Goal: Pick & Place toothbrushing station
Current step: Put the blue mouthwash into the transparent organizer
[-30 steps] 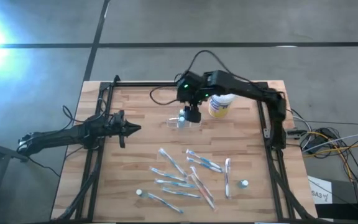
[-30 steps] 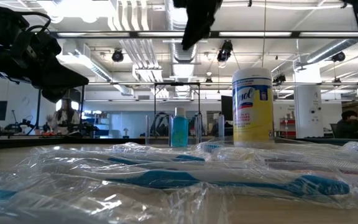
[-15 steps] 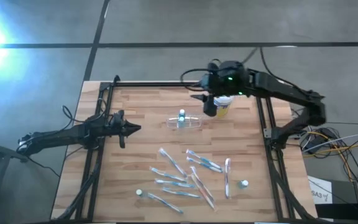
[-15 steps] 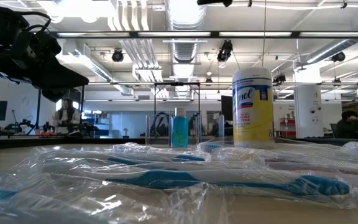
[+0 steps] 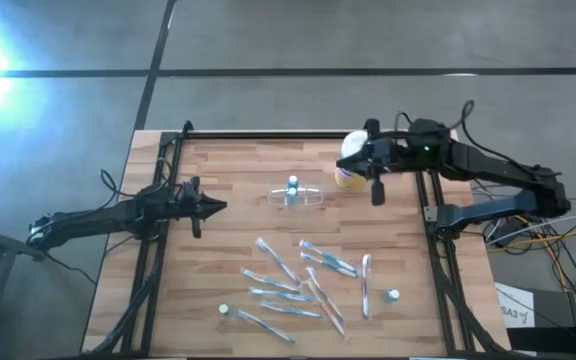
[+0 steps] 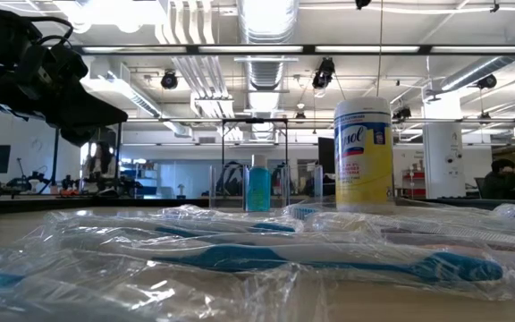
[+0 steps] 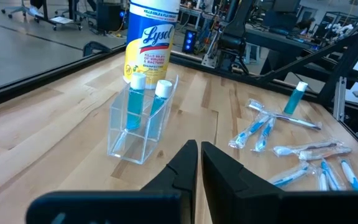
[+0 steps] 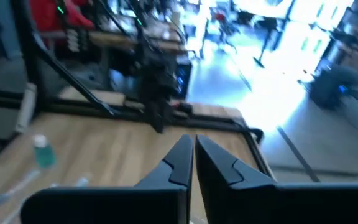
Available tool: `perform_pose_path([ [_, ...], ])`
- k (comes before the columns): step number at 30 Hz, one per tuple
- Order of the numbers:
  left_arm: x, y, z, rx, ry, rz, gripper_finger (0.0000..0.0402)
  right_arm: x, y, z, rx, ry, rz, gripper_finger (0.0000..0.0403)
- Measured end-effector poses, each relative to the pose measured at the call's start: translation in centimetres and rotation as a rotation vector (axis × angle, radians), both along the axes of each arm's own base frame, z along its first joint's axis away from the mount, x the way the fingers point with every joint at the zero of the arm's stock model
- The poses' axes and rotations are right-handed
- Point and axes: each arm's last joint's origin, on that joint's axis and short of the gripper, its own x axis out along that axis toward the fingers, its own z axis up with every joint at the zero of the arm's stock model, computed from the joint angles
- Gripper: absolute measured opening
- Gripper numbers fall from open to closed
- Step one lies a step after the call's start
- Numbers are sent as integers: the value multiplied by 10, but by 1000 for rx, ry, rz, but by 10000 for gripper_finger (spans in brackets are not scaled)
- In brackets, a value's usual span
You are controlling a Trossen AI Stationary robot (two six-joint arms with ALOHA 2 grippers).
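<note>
The right arm [image 5: 488,172] covered part of the canister [image 5: 349,172] in the high view. The toothbrushing station [image 5: 297,196] was too small there to show its compartments. The right wrist view was blurred throughout.

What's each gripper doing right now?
Left gripper: shut, empty, at the table's left edge.
Right gripper: shut, empty, beside the canister.

The right gripper [image 8: 193,163] is pointing out over the wooden table [image 8: 104,155], its two dark fingers [image 8: 173,163] pressing nearly together. A small white-capped teal bottle is standing on the wood. A black frame [image 8: 160,106] is standing beyond.
</note>
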Motion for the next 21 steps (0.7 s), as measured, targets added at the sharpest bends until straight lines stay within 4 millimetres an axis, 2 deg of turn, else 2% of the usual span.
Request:
perform_pose_path([
  [14, 0, 0, 1, 33, -2, -7, 26, -39, 10, -46, -11, -185, 39, 11],
  [21, 0, 0, 0, 38, 1, -9, 26, -48, 15, -69, 17, -275, 118, 11],
])
